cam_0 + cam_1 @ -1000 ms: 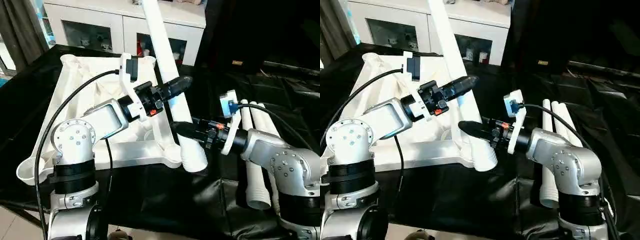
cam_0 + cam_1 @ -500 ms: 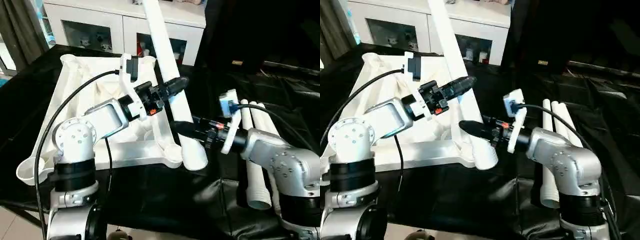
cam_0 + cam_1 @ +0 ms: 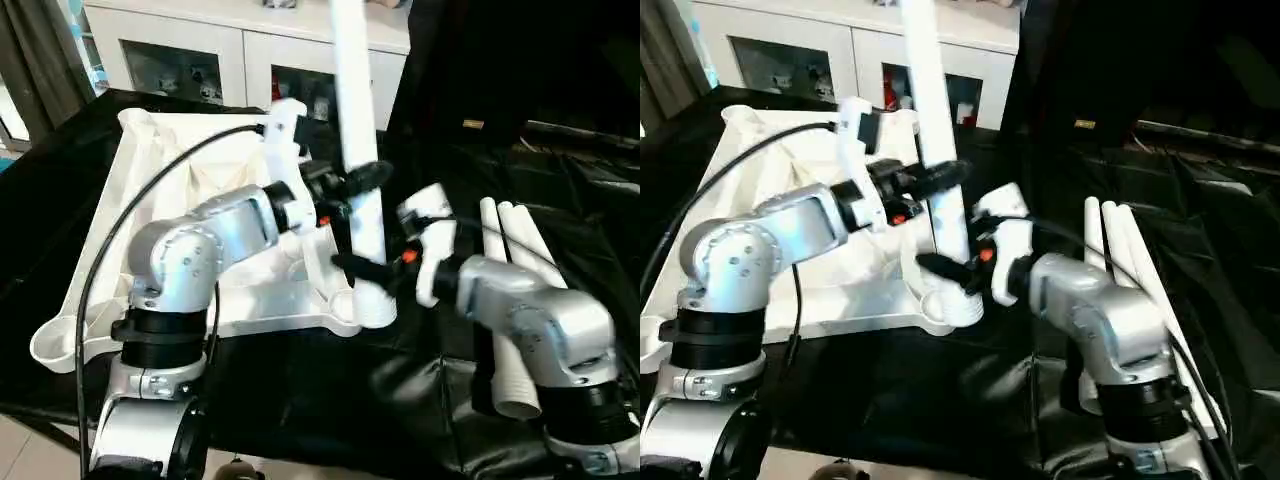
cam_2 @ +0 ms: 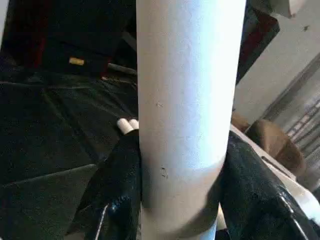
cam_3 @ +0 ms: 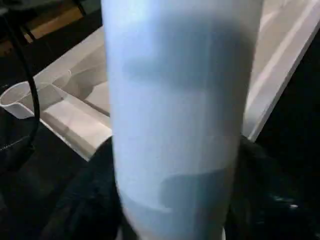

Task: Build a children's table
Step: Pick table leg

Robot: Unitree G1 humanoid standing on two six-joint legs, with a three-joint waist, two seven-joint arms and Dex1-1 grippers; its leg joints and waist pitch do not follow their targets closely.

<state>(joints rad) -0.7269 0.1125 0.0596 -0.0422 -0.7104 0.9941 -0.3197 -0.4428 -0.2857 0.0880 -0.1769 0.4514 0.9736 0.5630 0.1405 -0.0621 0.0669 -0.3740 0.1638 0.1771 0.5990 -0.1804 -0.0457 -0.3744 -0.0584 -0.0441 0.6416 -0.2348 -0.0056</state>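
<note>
Gripped one white tube leg (image 3: 357, 140) with both tools, nearly upright, its upper end running past the top edge of the head views. Had the left tool (image 3: 360, 181) clenched on the leg partway up, with a black finger (image 4: 119, 186) pressed to either side of the tube as seen from the left wrist. Had the right tool (image 3: 352, 266) clenched on the same leg lower down, reaching in from the right, its dark fingers (image 5: 272, 192) flanking the tube in the right wrist view. Found the leg's wide lower end beside the rounded corner socket (image 3: 374, 306) nearest the right arm, not seated in it; could not tell whether resting on it or clear of it. Saw the white plastic top (image 3: 150, 170) lying ribbed side up on the black-draped tabletop (image 3: 300, 400), under and behind the left arm. Noted spare legs (image 3: 507, 232) lying side by side on the black cloth to the right, well apart from the top, partly hidden by the right arm. Noted a white glass-door cabinet (image 3: 230, 50) beyond the far edge.
</note>
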